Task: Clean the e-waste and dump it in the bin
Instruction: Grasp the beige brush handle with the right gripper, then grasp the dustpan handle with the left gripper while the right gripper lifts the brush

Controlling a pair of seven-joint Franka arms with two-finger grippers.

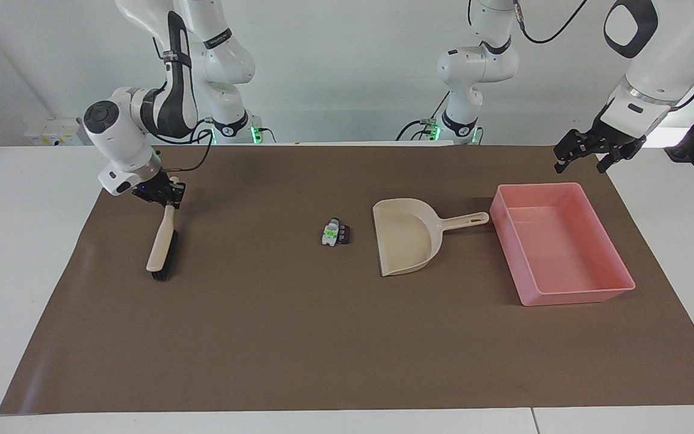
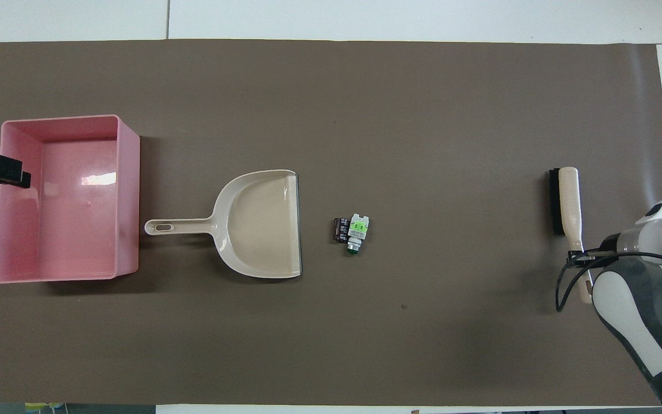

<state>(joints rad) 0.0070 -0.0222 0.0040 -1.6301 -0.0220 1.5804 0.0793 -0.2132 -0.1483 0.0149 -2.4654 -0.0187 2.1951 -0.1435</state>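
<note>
Right gripper (image 1: 166, 201) is clamped on the handle end of the beige plastic hand brush with black bristles (image 1: 162, 247); whether the bristle end has left the brown mat (image 1: 347, 337) cannot be told. Recommended: lift level, keep the bristles down, then sweep toward the beige plastic dustpan (image 1: 406, 238).

The e-waste (image 1: 335, 232), small white-green and dark parts, lies just beside the dustpan's mouth. Path between is unobstructed.

Left gripper (image 1: 588, 154) waits, fingers apart, over the mat's edge by the shallow pink plastic bin (image 1: 588, 288).
</note>
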